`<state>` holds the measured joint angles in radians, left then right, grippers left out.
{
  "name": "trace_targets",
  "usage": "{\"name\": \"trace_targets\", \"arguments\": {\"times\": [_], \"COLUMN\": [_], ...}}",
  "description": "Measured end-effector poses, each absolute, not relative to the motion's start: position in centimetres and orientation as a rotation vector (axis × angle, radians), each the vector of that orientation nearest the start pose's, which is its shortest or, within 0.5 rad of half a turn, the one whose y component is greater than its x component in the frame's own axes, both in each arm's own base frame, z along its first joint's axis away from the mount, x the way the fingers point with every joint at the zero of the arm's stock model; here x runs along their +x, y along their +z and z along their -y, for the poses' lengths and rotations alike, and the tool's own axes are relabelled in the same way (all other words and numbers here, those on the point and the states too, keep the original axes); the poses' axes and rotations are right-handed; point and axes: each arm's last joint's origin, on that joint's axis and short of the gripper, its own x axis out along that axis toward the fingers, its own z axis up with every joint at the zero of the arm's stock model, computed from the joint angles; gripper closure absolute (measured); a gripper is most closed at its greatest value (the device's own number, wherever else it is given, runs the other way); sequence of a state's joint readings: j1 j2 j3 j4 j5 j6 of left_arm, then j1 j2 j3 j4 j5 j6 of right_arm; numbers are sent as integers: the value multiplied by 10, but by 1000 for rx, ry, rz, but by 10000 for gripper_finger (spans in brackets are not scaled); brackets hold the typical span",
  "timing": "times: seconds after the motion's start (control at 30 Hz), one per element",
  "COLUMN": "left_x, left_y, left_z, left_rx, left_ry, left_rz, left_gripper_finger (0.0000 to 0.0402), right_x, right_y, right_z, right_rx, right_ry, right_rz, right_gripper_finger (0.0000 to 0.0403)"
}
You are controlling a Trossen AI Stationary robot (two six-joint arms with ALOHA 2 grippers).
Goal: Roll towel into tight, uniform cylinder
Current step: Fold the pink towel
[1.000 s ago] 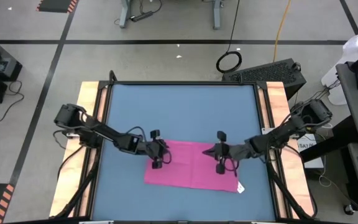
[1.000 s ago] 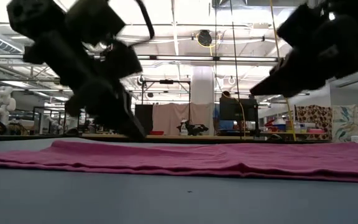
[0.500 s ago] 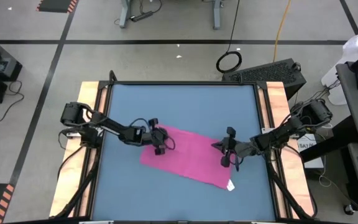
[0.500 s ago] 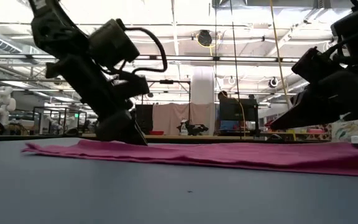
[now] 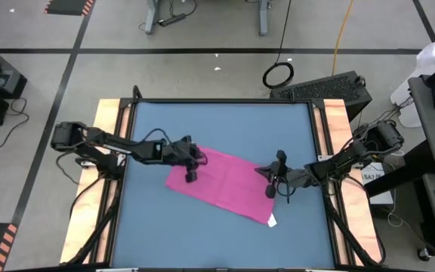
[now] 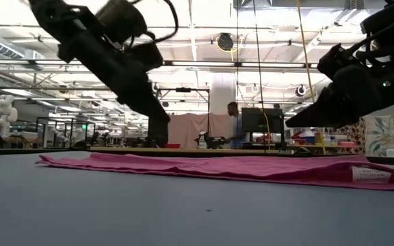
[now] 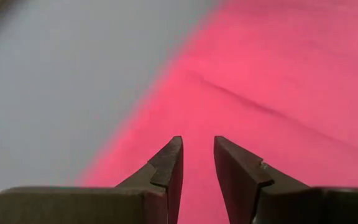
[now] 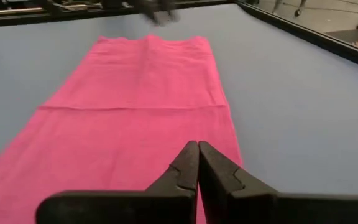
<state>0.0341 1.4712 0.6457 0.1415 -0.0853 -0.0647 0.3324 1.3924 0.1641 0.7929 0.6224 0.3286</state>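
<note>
The magenta-pink towel (image 5: 221, 185) lies spread flat and slantwise on the blue tabletop (image 5: 217, 125). Its white tag (image 5: 272, 221) is at the corner nearest the table's near edge. My left gripper (image 5: 201, 159) hovers over the towel's left end (image 7: 278, 74), its fingers a little apart with nothing between them. In the low view the left gripper (image 6: 159, 113) is clear of the cloth. My right gripper (image 8: 198, 152) is shut and empty. It hangs just above the towel's right end (image 8: 135, 124), and the low view shows the right gripper (image 6: 291, 124) off the cloth too. There is no cylinder in any view.
Bare blue tabletop surrounds the towel, widest toward the far edge. Wooden rails (image 5: 108, 151) run along the table's left and right sides. Beyond the table, a person (image 6: 232, 123) stands far back in the room.
My left gripper went toward the table's far edge while down on the towel's left end, then rose clear of it. The towel swung from lying level to slantwise: its left end went toward the far edge and its tag corner shifted slightly left. My right gripper sank and tipped.
</note>
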Motion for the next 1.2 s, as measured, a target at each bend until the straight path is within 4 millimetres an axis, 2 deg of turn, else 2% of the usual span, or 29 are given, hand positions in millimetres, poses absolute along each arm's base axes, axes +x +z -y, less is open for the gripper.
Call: {"name": "trace_targets", "arguments": {"times": [0.13, 0.3, 0.57, 0.77, 1.0, 1.2], "left_x": [272, 268, 270, 266, 262, 261], "left_y": [156, 131, 115, 109, 112, 129], "left_z": [3, 13, 19, 17, 2, -16], "left_rx": [-102, -124, -160, -83, 82, 134], "left_ry": [63, 89, 120, 169, 200, 230], "left_rz": [-797, -915, -985, -1052, -1070, -1010], "left_gripper_finger": [304, 304, 304, 304, 304, 304], "right_x": [191, 198, 211, 215, 213, 216], "right_y": [106, 94, 71, 56, 63, 88], "right_z": [-43, -39, -44, -45, -42, -42], "right_rx": [99, 98, 133, 163, 125, 119], "right_ry": [-375, -400, -372, -461, -536, -508], "right_rz": [-375, -386, -426, -442, -413, -316], "right_gripper_finger": [403, 403, 403, 403, 403, 403]}}
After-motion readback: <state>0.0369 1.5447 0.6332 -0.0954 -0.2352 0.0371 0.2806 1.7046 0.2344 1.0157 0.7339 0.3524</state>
